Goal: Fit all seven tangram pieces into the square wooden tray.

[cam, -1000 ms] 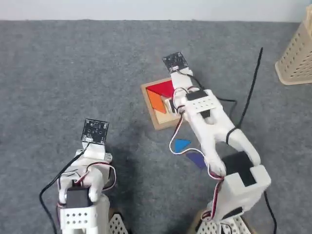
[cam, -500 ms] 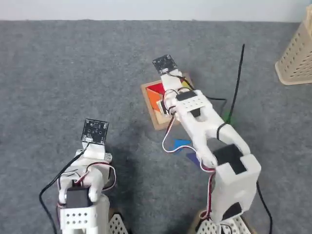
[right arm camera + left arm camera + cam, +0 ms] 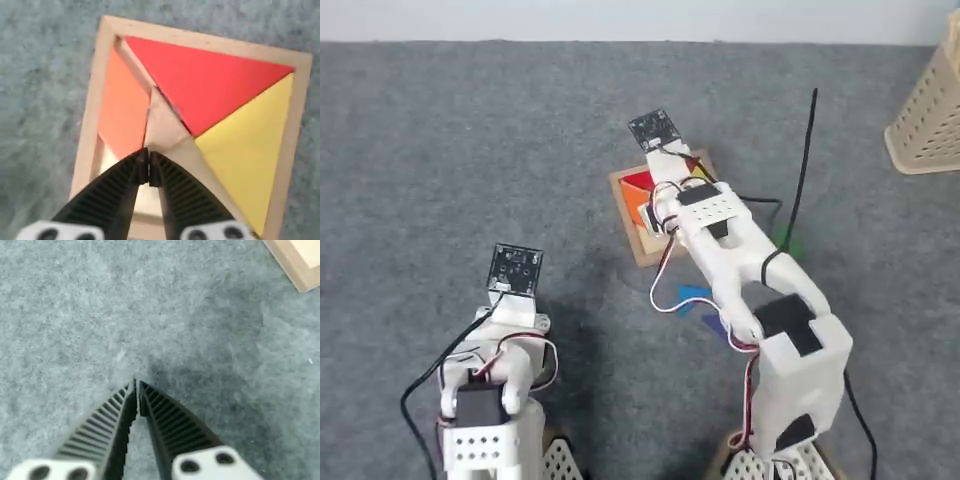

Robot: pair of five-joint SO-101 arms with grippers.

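The square wooden tray holds a red triangle, a yellow triangle and an orange piece, with bare wood showing between them. My right gripper is shut and empty, its tips just above the orange piece's edge. In the high view the right arm lies over the tray. A blue piece and a purple piece lie on the carpet beside that arm, and a green piece peeks out on its other side. My left gripper is shut over bare carpet.
Grey carpet covers the whole table. A perforated beige basket stands at the far right edge. A black cable runs past the tray's right side. The tray's corner shows in the left wrist view.
The right arm has swung left and forward over the tray, uncovering the green piece at its right. The left arm has kept still.
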